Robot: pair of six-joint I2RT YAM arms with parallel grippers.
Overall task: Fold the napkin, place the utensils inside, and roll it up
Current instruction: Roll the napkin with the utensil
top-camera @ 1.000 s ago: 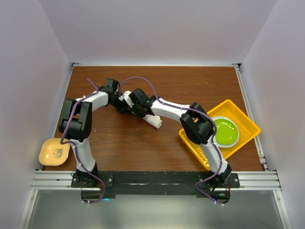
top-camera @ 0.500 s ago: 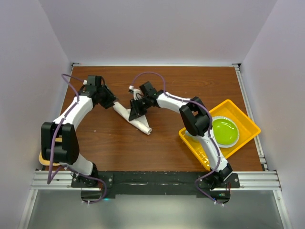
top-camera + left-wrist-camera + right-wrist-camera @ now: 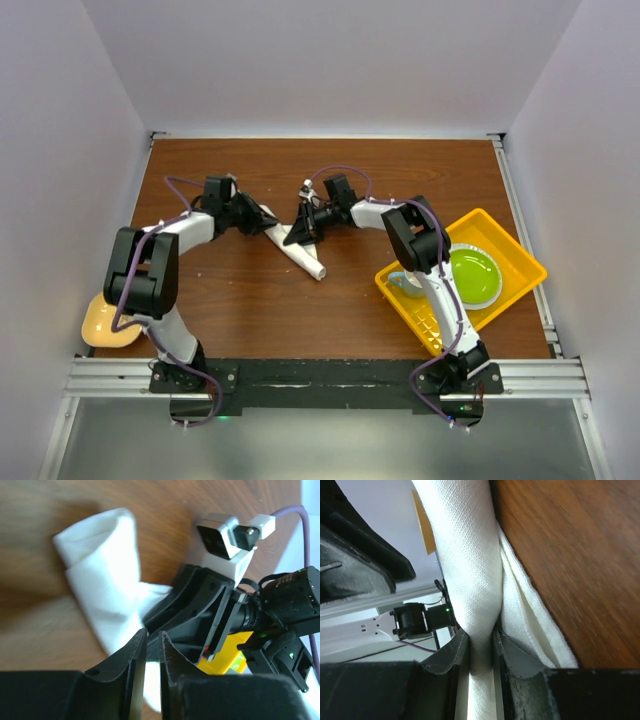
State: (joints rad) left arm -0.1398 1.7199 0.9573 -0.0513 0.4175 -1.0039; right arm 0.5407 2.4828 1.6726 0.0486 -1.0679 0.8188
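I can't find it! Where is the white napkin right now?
From above, the rolled-up napkin lies on the middle of the brown table, left of the yellow tray, pinched by the right hand.

Top view. A brown wood-grain bench (image 3: 300,310) fills the middle of the enclosure. Three plain pale walls, faintly lilac, rise around it: a back wall (image 3: 320,70), a left wall (image 3: 60,200) and a right wall (image 3: 590,150). The two side walls spread outward toward the camera. A silvery side rail (image 3: 525,240) borders the bench's right edge. A wider slotted front rail (image 3: 100,378) of bare metal spans the near edge. Below the front rail lies a smooth grey surface (image 3: 320,440). The light is even and diffuse and casts only soft shadows on the wood. In the wrist views the bench shows a reddish-brown grain.
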